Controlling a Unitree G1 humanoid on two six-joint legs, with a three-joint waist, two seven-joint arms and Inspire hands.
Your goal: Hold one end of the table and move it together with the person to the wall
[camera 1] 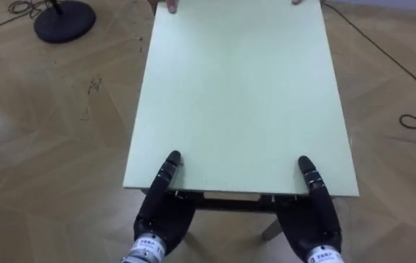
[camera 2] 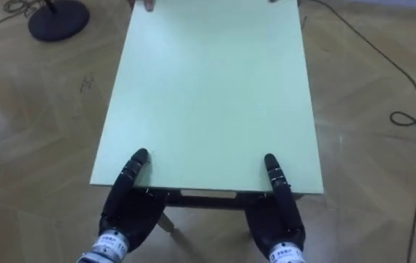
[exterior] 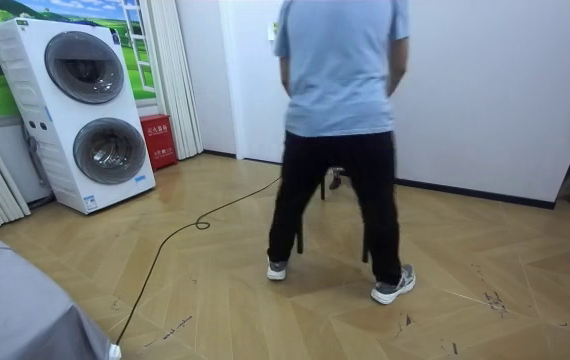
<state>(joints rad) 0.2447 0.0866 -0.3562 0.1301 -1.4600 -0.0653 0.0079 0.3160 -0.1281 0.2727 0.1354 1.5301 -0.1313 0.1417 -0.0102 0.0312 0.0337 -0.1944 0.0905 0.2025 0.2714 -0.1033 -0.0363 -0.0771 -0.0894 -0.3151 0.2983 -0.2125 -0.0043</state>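
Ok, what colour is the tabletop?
Plain pale green rectangular tabletop, no pattern; shows best in the left eye view.

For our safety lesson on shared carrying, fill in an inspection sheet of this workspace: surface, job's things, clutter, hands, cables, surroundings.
Surface: scuffed wooden floor.
Job's things: pale green table, person's hands at its far edge.
Clutter: round black stand base on the floor past the table's far left corner.
Hands: left hand and right hand at the table's near edge.
Cables: dark cable on the floor right of the table.
Surroundings: stacked washing machines, white wall.
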